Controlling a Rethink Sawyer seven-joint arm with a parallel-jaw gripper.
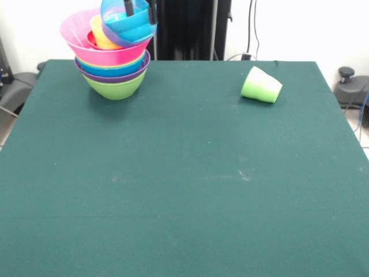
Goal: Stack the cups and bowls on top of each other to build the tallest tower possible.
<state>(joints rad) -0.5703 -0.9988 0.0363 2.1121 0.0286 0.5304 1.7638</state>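
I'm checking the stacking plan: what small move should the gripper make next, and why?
Probably ease the tilted blue bowl down and level it before letting go. The gripper holds it at the rim, leaning over the yellow cup inside the pink bowl atop the tower; released now, it might slide off.

A table (184, 190) covered in dark green cloth fills most of the view. The cloth shows faint pale scuff marks (245, 174) right of centre. Behind the table stands a white wall (300, 29). Dark cables (252, 26) hang down the wall toward the table's far edge. A grey and black fixture (349, 86) sits off the table's right edge. Another grey and black object (14, 86) sits off the left edge; its type cannot be determined.
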